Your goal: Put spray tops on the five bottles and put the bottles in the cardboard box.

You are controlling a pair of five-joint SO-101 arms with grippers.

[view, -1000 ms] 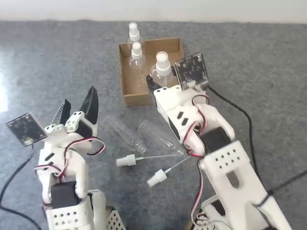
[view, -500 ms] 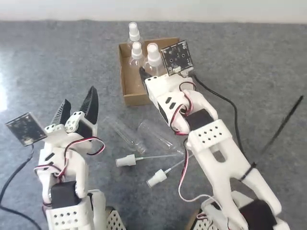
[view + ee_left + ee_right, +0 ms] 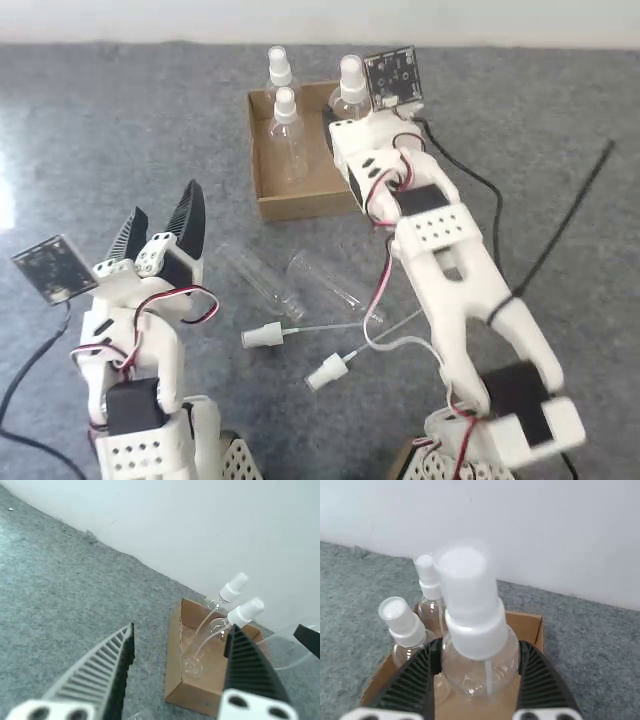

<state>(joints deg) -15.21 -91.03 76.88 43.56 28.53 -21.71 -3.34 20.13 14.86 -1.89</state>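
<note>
Nearest to us, the left end effector (image 3: 165, 205) hangs over the grey desk (image 3: 100, 120) with its two black fingers spread wide and nothing between them. In its own wrist view, the left end effector (image 3: 182, 628) faces the cardboard box (image 3: 175, 645).

Just beyond the arm bases, two loose spray tops lie on the desk with their thin tubes pointing right: the nearer spray top (image 3: 327, 374) and the second spray top (image 3: 265, 336). Farther on, two uncapped clear bottles lie on their sides, side by side: the left bare bottle (image 3: 262, 278) and the right bare bottle (image 3: 330, 285).

Behind them sits the cardboard box (image 3: 255, 150). A capped bottle (image 3: 287, 125) stands inside it. Another capped bottle (image 3: 280, 68) stands at the far wall, and we cannot tell if it is inside or just behind.

At the box's far right corner, the right end effector (image 3: 345, 125) is closed around the held bottle (image 3: 350, 85), which is upright with a spray top on. The right wrist view shows the right end effector (image 3: 480, 647) clasping the held bottle (image 3: 477, 660) at its rounded shoulder.
</note>
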